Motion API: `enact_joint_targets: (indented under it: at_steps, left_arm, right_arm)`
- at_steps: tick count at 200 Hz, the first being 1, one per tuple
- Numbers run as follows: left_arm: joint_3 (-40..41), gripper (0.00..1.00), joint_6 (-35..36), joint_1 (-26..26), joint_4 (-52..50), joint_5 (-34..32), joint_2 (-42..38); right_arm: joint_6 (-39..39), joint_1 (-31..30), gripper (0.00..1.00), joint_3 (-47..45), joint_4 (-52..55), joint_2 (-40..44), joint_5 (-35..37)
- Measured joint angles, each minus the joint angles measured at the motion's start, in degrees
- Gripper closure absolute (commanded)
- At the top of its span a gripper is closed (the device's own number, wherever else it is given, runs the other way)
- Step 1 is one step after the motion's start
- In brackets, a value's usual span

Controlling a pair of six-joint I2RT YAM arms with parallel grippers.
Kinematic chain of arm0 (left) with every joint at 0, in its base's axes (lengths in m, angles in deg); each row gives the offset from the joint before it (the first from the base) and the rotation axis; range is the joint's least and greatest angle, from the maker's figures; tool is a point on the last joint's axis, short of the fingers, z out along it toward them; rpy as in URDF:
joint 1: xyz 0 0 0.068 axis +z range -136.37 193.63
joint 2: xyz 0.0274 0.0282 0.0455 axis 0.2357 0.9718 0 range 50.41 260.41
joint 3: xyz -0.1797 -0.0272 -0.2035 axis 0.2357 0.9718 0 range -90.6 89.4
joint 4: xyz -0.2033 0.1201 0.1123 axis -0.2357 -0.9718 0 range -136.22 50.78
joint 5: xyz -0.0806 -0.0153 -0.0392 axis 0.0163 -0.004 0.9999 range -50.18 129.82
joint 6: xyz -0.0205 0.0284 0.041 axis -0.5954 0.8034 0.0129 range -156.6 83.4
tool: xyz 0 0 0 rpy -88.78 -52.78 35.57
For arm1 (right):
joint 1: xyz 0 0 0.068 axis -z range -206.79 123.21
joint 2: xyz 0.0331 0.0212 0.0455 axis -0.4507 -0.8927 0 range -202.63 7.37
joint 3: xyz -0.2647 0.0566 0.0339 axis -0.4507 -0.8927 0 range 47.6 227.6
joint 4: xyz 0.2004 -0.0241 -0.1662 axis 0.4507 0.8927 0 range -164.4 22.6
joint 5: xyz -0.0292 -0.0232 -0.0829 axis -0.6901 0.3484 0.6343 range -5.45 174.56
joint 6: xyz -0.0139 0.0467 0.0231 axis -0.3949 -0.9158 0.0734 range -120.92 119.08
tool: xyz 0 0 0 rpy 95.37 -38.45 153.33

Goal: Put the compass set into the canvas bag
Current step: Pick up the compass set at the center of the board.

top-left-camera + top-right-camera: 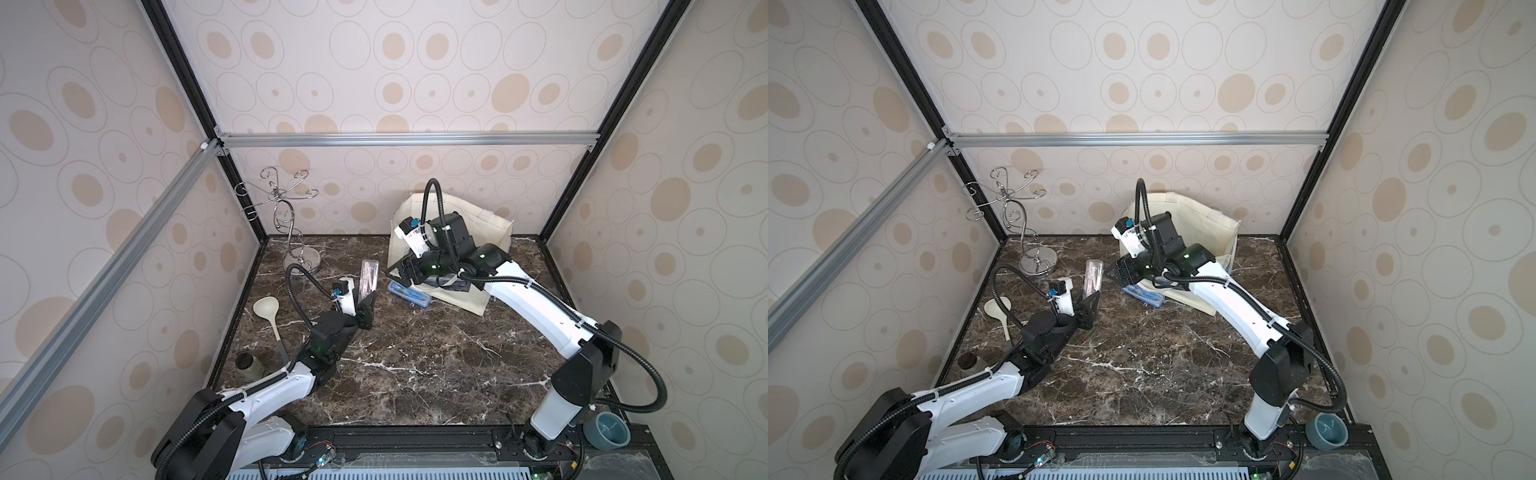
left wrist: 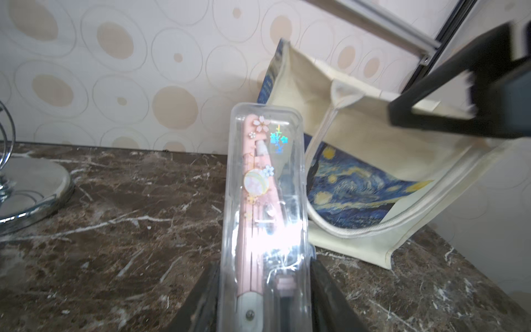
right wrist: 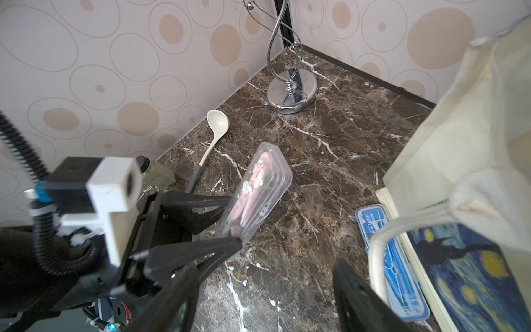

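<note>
left gripper (image 2: pixel 264 263) is clamping the near end of the compass set (image 2: pixel 264 178), a clear case with a pink compass inside, tilting upward at about 11 o'clock from the centre of the table (image 1: pixel 415 374). glare is washing out the case's lower half. right gripper (image 3: pixel 264 287) is hanging with jaws apart and nothing between them, beside the canvas bag (image 1: pixel 494 232) at 1 o'clock. in both top views the right arm is covering most of the bag's print and part of a blue case (image 1: pixel 409 296).
</note>
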Motion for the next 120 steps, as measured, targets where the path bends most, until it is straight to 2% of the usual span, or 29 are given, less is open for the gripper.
enact_joint_targets:
  at_steps: [33, 75, 120]
  left_arm:
    - [1.0, 0.60, 1.5, 0.0, 1.7, 0.6, -3.3]
    - [2.6, 0.60, 1.9, 0.0, 2.4, 1.7, -5.5]
    - [2.7, 0.59, 1.9, 0.0, 2.7, 2.8, -6.2]
  right_arm:
    - [-1.8, -1.4, 0.25, 5.5, 2.1, -5.8, -1.1]
    - [-3.3, -3.7, 0.26, 9.5, 3.0, -9.2, -2.4]
    - [-5.0, -4.2, 0.44, 9.8, 1.8, -10.2, -4.9]
